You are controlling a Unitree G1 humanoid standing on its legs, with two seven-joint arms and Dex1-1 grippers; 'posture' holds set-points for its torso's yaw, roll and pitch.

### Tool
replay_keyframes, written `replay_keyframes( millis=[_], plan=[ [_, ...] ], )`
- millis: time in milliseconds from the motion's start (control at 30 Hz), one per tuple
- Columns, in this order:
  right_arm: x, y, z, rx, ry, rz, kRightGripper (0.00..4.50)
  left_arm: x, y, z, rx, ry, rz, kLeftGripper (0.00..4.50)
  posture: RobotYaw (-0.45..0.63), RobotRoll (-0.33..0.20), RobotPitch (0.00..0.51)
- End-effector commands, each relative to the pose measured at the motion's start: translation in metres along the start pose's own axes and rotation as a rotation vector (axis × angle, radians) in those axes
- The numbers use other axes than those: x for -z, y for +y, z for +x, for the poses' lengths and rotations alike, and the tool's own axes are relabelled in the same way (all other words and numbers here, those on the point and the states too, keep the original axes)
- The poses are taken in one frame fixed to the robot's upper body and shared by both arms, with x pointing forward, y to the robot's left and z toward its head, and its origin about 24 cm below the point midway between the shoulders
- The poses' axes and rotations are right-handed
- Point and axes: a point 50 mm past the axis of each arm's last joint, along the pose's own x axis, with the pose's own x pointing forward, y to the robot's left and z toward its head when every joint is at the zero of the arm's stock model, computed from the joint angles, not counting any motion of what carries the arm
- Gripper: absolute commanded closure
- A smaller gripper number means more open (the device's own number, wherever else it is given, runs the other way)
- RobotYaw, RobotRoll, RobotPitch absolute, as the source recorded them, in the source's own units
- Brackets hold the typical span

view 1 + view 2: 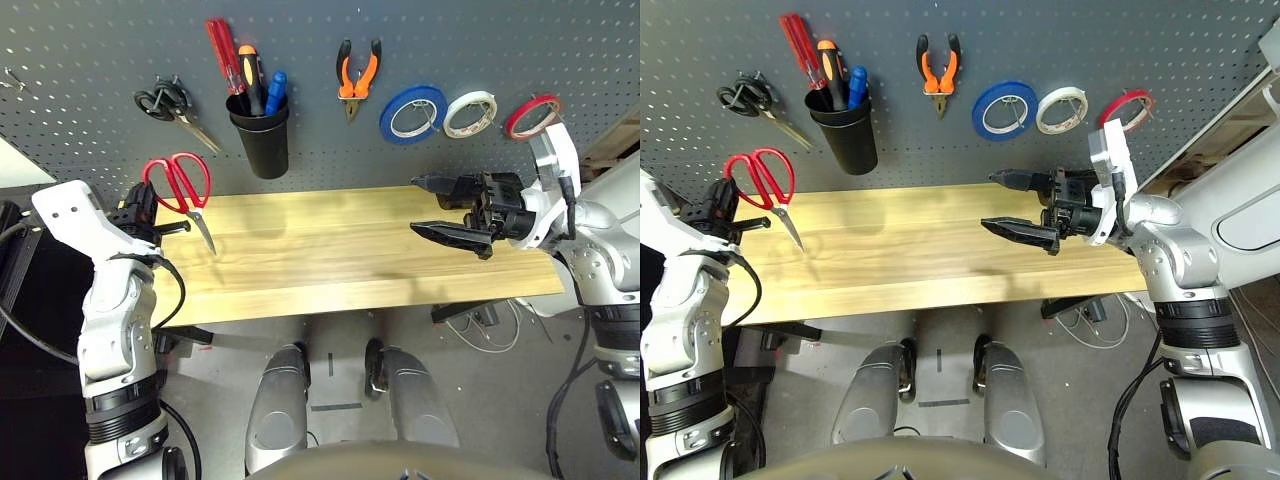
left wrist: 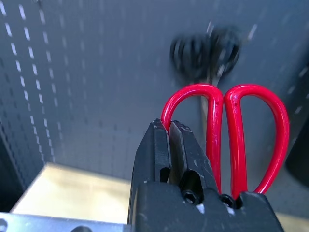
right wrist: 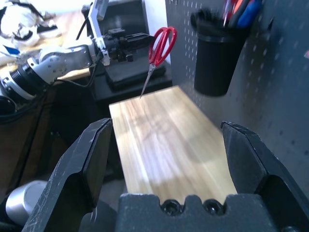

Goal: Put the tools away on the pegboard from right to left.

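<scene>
The left gripper (image 1: 168,214) has its jaws pressed together on one red loop of the red-handled scissors (image 1: 182,187). The scissors hang from this pinch with the blades pointing down, the tip above the left end of the wooden table (image 1: 340,255), just in front of the pegboard (image 1: 90,60). The black-handled scissors (image 1: 170,105) hang on the board above them. The right gripper (image 1: 445,208) is well apart, over the right part of the table, jaws spread wide and holding nothing. The pliers (image 1: 356,78), the red-handled screwdriver (image 1: 222,52) in the black cup (image 1: 260,135) and the red tape ring (image 1: 532,116) already sit on the board.
</scene>
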Motion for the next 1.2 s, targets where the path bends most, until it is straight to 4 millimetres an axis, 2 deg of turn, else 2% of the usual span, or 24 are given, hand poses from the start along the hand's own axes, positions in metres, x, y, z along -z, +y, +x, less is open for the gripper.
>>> replay_keyframes(
  millis=[33,233,400,933,1133,1200],
  plan=[
    [-0.019,0.002,-0.01,-0.002,-0.034,-0.039,0.0,-0.015,0.007,-0.001,-0.024,-0.056,0.01,4.45,0.05,0.0,0.106],
    [-0.036,0.003,-0.018,0.014,-0.047,-0.058,0.0,-0.035,0.008,0.009,-0.047,-0.141,-0.015,4.45,0.04,0.0,0.1],
    [-0.044,0.003,-0.017,0.016,-0.081,-0.069,0.0,-0.034,0.003,0.017,-0.044,-0.137,-0.048,4.45,0.03,0.0,0.096],
    [-0.036,0.009,-0.001,0.011,-0.114,-0.051,0.0,-0.003,0.002,0.06,-0.071,-0.072,-0.075,4.45,0.0,0.0,0.104],
    [-0.035,0.008,0.001,0.019,-0.119,-0.049,0.0,0.02,-0.011,0.074,-0.06,-0.006,-0.103,4.45,-0.03,0.0,0.101],
    [-0.032,0.008,0.001,0.04,-0.112,-0.054,0.0,0.029,-0.019,0.074,-0.021,0.035,-0.114,3.81,-0.03,0.0,0.1]
  ],
)
